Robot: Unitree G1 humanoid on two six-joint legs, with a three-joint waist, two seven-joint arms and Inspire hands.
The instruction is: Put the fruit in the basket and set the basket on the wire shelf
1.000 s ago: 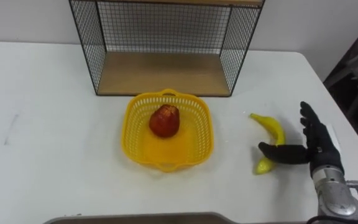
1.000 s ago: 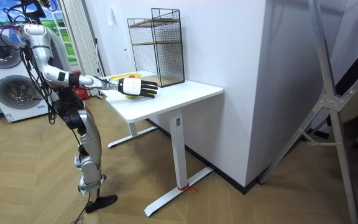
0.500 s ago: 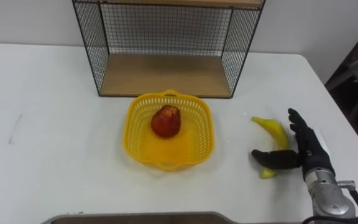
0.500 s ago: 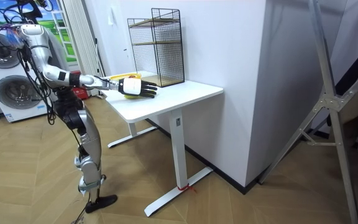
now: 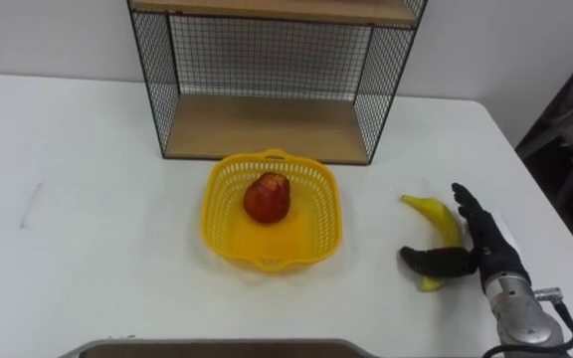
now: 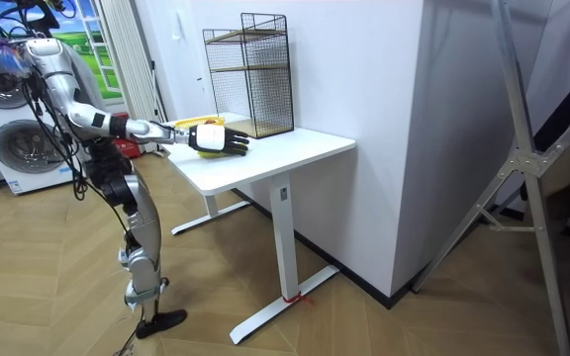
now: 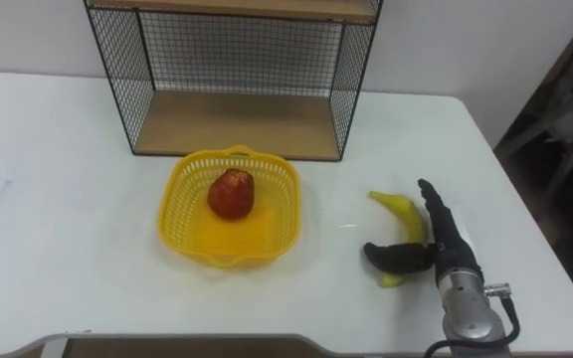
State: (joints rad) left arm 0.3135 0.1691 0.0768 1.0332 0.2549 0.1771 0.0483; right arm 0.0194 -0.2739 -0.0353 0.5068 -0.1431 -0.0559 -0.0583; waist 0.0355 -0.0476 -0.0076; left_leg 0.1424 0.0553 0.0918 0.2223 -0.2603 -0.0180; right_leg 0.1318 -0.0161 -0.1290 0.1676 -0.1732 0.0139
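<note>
Bracketing the banana [image 5: 436, 212], the right hand [image 5: 485, 251] lies spread wide.

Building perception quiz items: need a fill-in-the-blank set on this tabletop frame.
The yellow basket holds one fruit, coloured ____.
The ____ lies on the table, outside the basket.
The robot's ____ hand is at it, thumb across its near end.
Missing: red; banana; right.
</note>
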